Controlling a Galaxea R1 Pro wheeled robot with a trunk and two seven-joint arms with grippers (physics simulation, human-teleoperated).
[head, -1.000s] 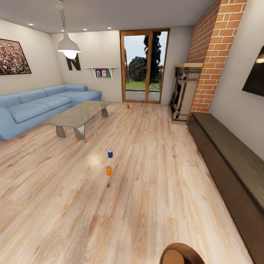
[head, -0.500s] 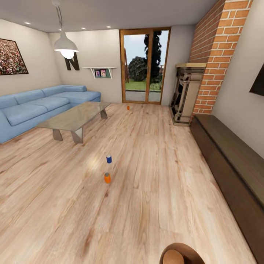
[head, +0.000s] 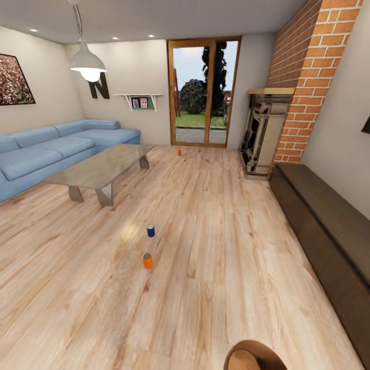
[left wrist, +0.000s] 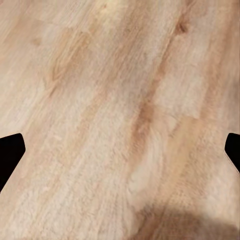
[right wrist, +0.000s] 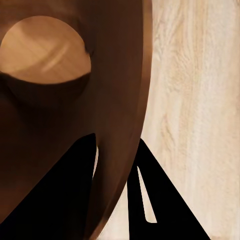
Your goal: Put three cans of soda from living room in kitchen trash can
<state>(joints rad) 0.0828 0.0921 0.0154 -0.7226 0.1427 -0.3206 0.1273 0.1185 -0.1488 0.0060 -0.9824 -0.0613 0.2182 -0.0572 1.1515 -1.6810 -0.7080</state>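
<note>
The right gripper [right wrist: 117, 165] grips the trash can's rim [right wrist: 127, 100], seemingly; soda cans [head: 148, 261] stand well ahead.

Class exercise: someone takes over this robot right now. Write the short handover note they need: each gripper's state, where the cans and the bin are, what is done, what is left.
Left gripper: open, empty, over bare plank floor.
Right gripper: shut on the trash can, clamping its wall; the bin's rim also shows at the lower edge of the head view.
Cans, all upright on the floor: orange can nearest, blue can just beyond it, second orange can far off near the glass doors.
Done: bin is in hand. No can is picked up.
Left: collect all three cans into the bin.
</note>
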